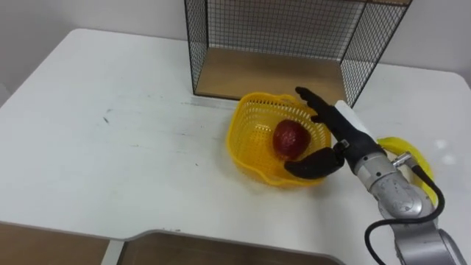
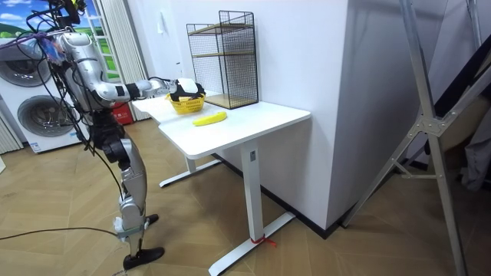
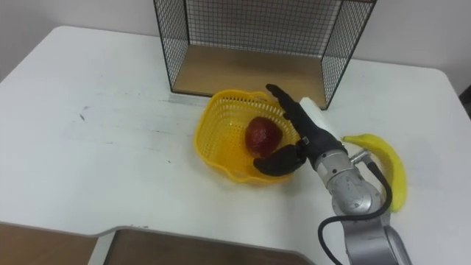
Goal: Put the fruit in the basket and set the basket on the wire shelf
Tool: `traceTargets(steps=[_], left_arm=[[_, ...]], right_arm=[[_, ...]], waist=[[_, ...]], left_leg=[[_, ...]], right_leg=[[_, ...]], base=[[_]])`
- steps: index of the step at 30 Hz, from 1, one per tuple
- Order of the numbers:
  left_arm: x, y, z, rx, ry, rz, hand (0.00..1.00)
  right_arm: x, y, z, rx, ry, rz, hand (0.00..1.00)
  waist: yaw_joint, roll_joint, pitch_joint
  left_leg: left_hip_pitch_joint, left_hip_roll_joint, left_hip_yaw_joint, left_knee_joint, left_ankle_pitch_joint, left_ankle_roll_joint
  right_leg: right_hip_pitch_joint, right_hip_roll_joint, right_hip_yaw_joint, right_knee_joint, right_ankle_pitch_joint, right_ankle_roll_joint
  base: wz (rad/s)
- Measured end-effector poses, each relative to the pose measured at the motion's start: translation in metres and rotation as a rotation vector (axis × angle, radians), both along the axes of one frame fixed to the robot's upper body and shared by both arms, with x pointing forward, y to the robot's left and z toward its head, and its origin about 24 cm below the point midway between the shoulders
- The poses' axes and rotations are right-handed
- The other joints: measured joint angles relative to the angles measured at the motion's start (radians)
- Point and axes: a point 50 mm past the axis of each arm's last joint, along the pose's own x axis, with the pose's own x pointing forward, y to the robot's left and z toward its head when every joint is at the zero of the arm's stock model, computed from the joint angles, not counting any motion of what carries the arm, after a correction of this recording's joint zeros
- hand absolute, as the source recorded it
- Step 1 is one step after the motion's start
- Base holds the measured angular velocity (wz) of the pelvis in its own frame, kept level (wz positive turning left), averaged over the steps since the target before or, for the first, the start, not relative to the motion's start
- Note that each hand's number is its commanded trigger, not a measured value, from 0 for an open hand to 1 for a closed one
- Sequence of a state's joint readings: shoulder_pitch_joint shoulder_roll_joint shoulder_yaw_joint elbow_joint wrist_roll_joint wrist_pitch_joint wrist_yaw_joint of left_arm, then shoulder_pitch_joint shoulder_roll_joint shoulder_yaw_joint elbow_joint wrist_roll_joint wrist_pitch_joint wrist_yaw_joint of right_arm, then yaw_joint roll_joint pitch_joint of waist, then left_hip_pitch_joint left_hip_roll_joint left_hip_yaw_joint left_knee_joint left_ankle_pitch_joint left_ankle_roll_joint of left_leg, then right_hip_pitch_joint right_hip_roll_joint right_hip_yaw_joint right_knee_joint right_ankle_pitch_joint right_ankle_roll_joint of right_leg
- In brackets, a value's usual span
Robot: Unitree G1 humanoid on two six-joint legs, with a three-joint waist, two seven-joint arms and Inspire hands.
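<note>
One apple (image 1: pixel 291 138) in basket (image 1: pixel 243 126); right hand (image 1: pixel 347 138) fingers spread; banana (image 1: pixel 403 144) partly hidden behind arm.

The right arm reaches forward, bent slightly inward, the right hand (image 1: pixel 344 141) spread wide — fingers straight, thumb apart.

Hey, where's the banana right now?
In the right eye view the banana lies on the white table, outside the yellow basket on the robot's right, just beyond the right robot hand.
</note>
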State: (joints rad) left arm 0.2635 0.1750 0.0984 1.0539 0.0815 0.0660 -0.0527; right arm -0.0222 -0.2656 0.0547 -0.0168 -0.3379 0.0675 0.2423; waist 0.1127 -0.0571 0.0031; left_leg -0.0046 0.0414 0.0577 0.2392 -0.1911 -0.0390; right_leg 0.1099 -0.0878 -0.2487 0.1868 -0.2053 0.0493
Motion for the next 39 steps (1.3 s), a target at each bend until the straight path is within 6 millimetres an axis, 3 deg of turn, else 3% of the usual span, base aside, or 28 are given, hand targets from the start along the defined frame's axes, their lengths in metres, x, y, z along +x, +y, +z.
traceTargets(steps=[7,14,25,31,35,39], left_arm=[[0.000,0.001,0.000,0.004,-0.003,0.005,0.00],[-0.005,0.000,-0.001,0.003,0.016,0.011,0.00],[-0.009,0.003,0.000,0.015,0.029,0.017,0.00],[-0.015,0.006,0.001,0.027,0.037,0.031,0.00],[-0.015,0.007,0.002,0.029,0.036,0.031,0.00],[-0.018,0.007,0.002,0.030,0.045,0.034,0.00]], right_arm=[[0.000,-0.002,0.001,0.046,-0.001,-0.008,0.00],[0.005,-0.020,0.016,0.285,-0.054,-0.087,0.00],[0.005,-0.054,0.032,0.492,-0.179,-0.295,0.00],[0.002,-0.079,0.043,0.559,-0.258,-0.424,0.00],[0.002,-0.086,0.038,0.569,-0.256,-0.501,0.00],[0.001,-0.092,0.027,0.562,-0.230,-0.563,0.00]], waist=[[-0.004,-0.011,0.0058],[-0.026,-0.015,0.0143],[-0.055,-0.015,0.0007],[-0.061,-0.017,-0.0001],[-0.077,-0.035,0.0026],[-0.082,-0.050,-0.0008]], left_leg=[[-0.001,0.000,-0.002,0.001,0.000,0.000],[-0.005,0.000,-0.007,0.014,-0.001,0.001],[-0.002,0.000,-0.005,0.016,-0.001,0.001],[0.011,0.000,-0.005,0.011,-0.001,0.001],[0.011,0.000,-0.006,0.011,-0.001,0.001],[0.008,0.000,-0.005,0.014,-0.001,0.001]], right_leg=[[0.004,0.000,0.000,-0.001,0.000,0.000],[0.009,0.001,-0.003,-0.002,0.000,0.000],[0.006,0.000,-0.001,0.001,0.000,0.000],[0.012,0.000,-0.002,-0.001,0.000,0.000],[0.013,0.000,-0.002,-0.002,0.000,0.000],[0.012,0.000,-0.001,-0.001,0.000,0.000]], base=[[0.00],[0.02],[0.00],[0.00],[0.00],[0.00]])
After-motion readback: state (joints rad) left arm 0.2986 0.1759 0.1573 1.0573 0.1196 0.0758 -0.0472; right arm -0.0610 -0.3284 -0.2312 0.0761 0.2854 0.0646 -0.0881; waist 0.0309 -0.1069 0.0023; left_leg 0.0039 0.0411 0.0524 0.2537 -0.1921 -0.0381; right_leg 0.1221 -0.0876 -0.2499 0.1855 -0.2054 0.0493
